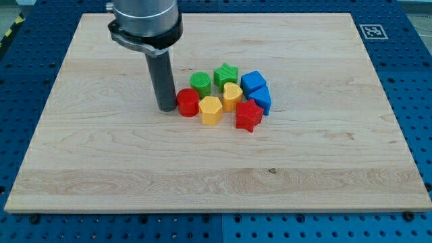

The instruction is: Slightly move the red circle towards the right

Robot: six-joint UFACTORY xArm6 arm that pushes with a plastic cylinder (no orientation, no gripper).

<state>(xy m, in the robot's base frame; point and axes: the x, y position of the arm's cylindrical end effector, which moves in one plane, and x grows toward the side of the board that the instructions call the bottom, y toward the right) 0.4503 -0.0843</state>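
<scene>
— Near the board's middle, a little toward the view's left, sits the red circular block [187, 102]. Where is the pusher?

— My tip [166, 109] stands at its left side, touching or nearly so; I judge that side is chosen so a push sends it rightward. No gripper exists here, just a bare dark rod, so nothing is clasped.

— What blocks the way?

— A yellow hexagonal block [210, 110] touches its right edge and a green round block [200, 83] sits just above, so any push probably nudges them.

— Count them.

— Eight blocks on the pale wooden board [324, 175]: two red, counting the red star block [248, 116]; two yellow, with the yellow heart block [232, 96]; two green, with the green star block [226, 73]; and two blue angular blocks [254, 82] [261, 100].
</scene>
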